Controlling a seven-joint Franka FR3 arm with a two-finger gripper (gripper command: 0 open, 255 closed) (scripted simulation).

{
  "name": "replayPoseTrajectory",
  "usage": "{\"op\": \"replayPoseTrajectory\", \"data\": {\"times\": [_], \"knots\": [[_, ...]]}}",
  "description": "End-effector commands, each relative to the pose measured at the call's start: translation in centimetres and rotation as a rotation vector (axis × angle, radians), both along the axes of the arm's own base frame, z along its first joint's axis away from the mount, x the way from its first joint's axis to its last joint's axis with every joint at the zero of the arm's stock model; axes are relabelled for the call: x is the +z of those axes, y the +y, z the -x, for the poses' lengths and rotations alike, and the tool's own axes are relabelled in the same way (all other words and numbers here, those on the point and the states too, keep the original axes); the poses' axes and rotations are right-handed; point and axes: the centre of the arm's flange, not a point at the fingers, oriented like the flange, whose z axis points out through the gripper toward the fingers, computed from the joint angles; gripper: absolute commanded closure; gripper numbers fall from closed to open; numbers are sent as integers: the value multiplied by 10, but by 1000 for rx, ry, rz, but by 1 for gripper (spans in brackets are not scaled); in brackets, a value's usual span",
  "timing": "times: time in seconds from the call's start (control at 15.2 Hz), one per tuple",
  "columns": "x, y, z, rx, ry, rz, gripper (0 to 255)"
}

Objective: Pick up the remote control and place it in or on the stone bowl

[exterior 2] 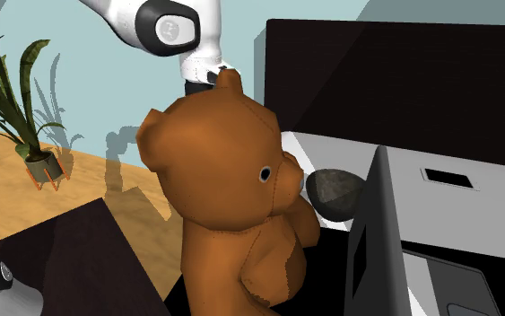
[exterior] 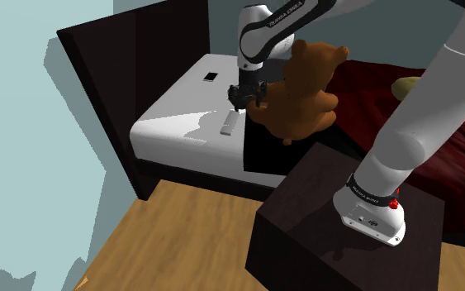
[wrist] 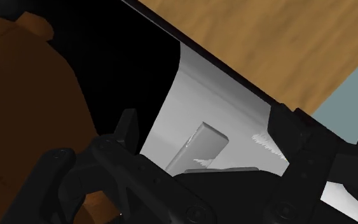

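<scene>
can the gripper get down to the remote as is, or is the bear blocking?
Probably yes. The gripper hangs just above the remote, jaws open, and the wrist view shows the remote bare between them. The teddy bear sits close beside the gripper but not over the remote.

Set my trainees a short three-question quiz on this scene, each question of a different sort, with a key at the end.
1. True or false: the pincer is shut on the remote control.
2. Choose one: in the shoulder view, what sits right beside the pincer, on that view's right? A) a brown teddy bear B) a table lamp C) a stack of books
3. Fill the gap: the remote control lies on a ____ surface.

Key
1. False: the fingers stand apart and do not touch the remote control.
2. A
3. white
</scene>
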Motion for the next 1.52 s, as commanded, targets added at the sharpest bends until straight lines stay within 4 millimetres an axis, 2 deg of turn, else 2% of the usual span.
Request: {"op": "replayPoseTrajectory", "data": {"times": [0.0,0.53,1.12,1.45], "knots": [[-19,-7,-17,-49,-7,3,0],[-85,-40,-87,-235,-29,16,0],[-158,-94,-158,-444,-54,30,0],[-180,-94,-159,-446,-54,31,0]]}}
